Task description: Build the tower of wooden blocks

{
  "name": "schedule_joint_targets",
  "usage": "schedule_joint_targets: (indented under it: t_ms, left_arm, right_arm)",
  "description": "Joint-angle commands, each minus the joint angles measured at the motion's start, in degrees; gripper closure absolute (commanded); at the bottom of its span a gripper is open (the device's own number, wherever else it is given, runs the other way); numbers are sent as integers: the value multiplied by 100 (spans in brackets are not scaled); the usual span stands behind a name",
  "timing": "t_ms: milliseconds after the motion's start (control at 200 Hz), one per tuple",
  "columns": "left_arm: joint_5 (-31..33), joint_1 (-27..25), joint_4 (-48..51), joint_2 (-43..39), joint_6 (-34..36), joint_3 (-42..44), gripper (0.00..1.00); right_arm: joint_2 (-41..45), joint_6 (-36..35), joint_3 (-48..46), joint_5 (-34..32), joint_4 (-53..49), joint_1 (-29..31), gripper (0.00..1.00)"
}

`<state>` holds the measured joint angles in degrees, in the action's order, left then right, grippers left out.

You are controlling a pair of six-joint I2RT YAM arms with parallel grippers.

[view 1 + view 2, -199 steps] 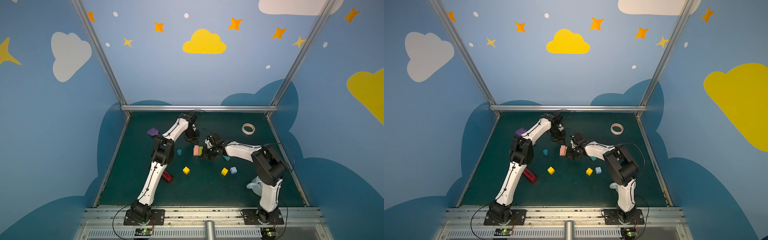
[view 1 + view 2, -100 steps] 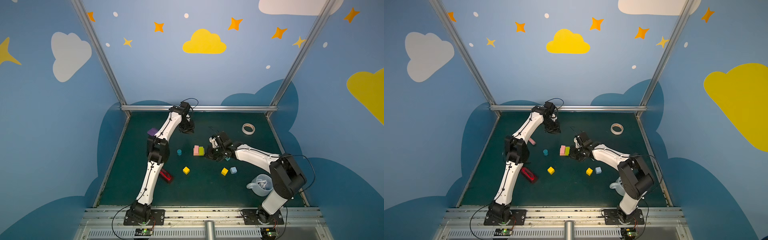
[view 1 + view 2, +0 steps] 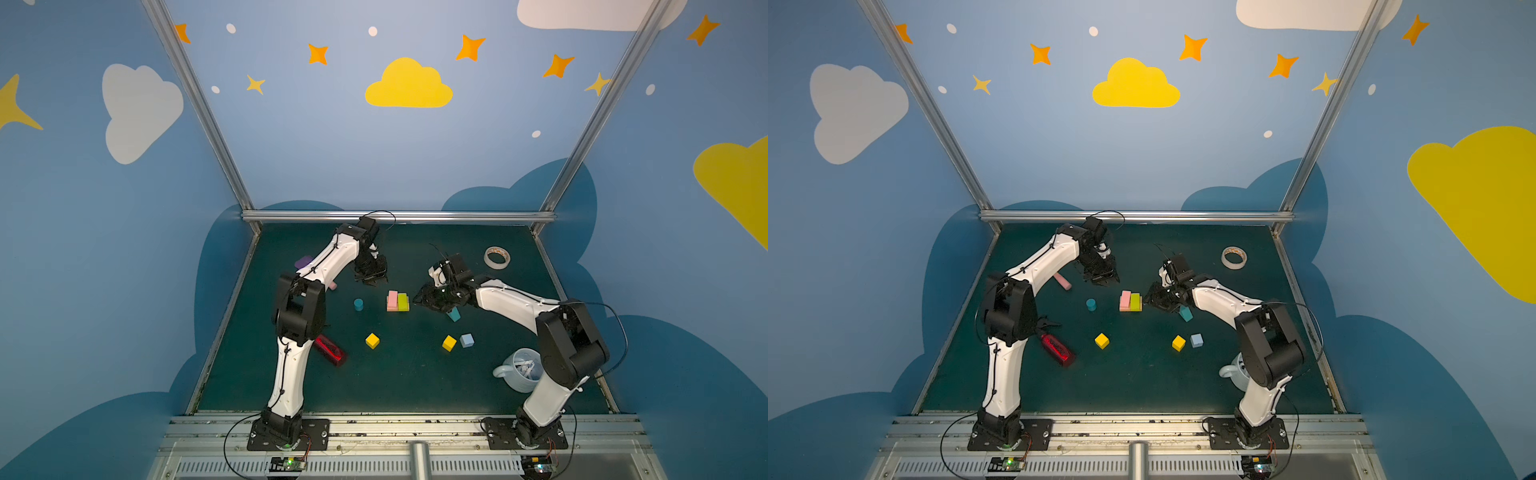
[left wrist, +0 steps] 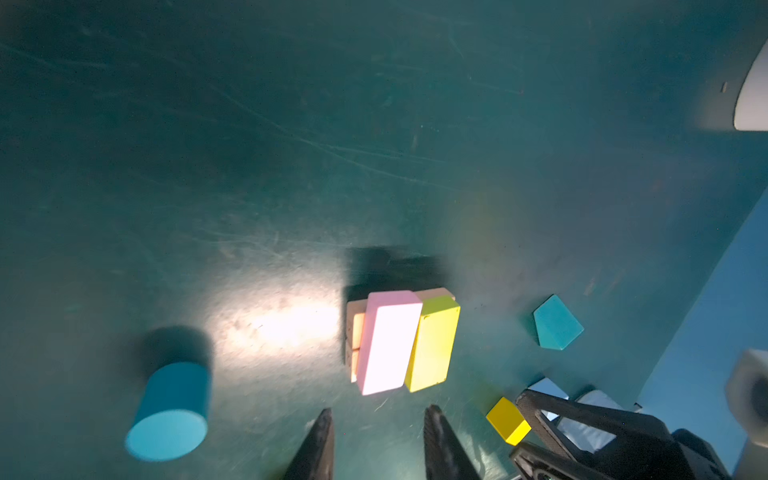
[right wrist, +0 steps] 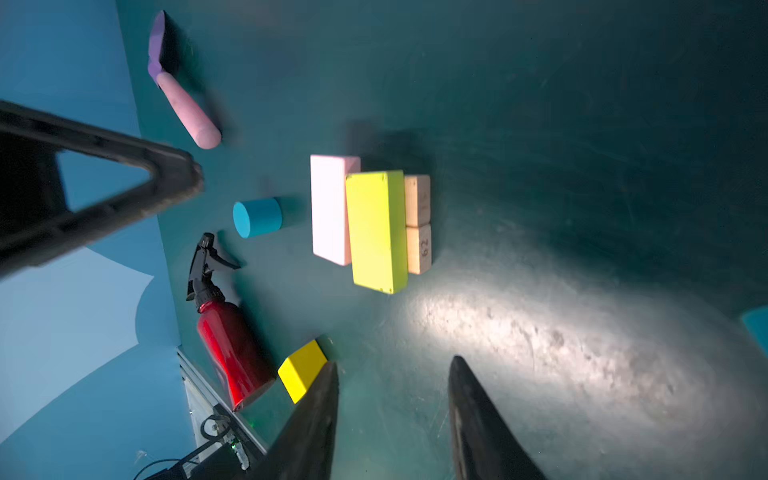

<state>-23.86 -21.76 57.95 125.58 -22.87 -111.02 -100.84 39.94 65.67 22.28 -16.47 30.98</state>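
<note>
The tower is a low stack: two tan bars [image 5: 417, 224] carrying a pink slab [image 3: 392, 300] and a lime slab [image 3: 402, 301] side by side. My left gripper [image 3: 372, 278] hovers open just behind it, empty. To the stack's right my right gripper [image 3: 419, 297] is open and empty too. The wrist views show the slabs ahead of the left gripper [image 4: 379, 411] and the right gripper [image 5: 395, 363]. Loose on the mat lie a teal cylinder [image 3: 358, 304], a teal house-shape [image 3: 454, 314], two yellow cubes [image 3: 372, 340] [image 3: 449, 343] and a pale-blue cube [image 3: 467, 340].
A red bottle [image 3: 328, 350] lies by the left arm. A purple spatula [image 5: 183, 95] rests at the far left, a tape roll [image 3: 496, 257] at the far right. A pale mug [image 3: 519, 370] stands beside the right arm's base.
The right jaws have opened beside the stack. The left gripper swung away toward the back, then came nearer the stack again, its jaws wider than before.
</note>
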Motion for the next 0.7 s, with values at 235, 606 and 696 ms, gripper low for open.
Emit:
schedule_joint_targets:
  t_ms: [235, 606, 696]
  left_arm:
    - [-106, -136, -320, 269, -201, 41, 68]
    - [2, -218, -330, 396, -250, 80, 71]
    - [19, -239, -303, 432, -249, 80, 72]
  right_arm:
    - [-516, -204, 609, 379, -28, -64, 64]
    - [-906, -67, 799, 590, 120, -66, 58]
    - [-955, -44, 808, 593, 157, -61, 59]
